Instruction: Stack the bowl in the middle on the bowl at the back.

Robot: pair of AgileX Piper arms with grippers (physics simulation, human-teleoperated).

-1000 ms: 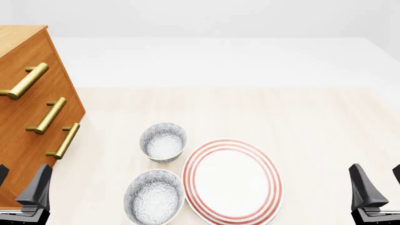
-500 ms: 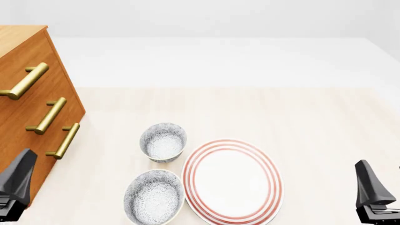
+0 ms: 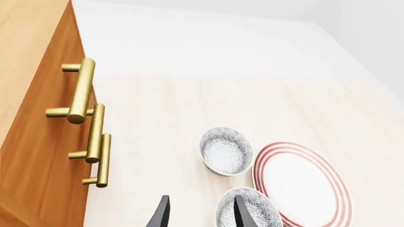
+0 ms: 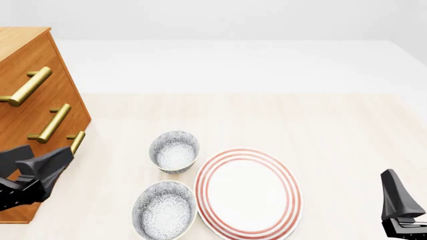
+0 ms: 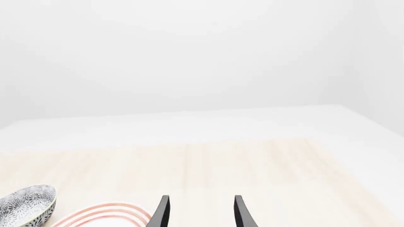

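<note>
Tabletop point(image 4: 333, 130) is pale wood, w/ a drawer chest point(image 4: 27, 100) filling the left edge of the front view. Red-ringed plate point(image 4: 247, 192) lies flat at lower centre. The bowl in the middle point(image 4: 164, 210), the wider speckled one, sits at the bottom of the frame, lower left of centre, right beside the plate's left rim; can't tell if they touch. The back bowl point(image 4: 174, 151) is just above it in the frame, narrower and deeper, apart from it. Both stand upright, mouths up. Being round, the middle bowl has no long axis, only a vertical one, so approach angle is free. Looks like glazed ceramic: prob. stiff, slick, chippable, moderate weight. Best hold is likely a pinch on the thin rim, one finger inside, one outside, on the side away from the plate. Left tool point(image 3: 200, 215) is spread, nothing btwn its fingers, low at frame left by the chest. Right tool point(image 5: 199, 215) is also spread and empty, at the lower right corner, well apart from the bowls.
</note>
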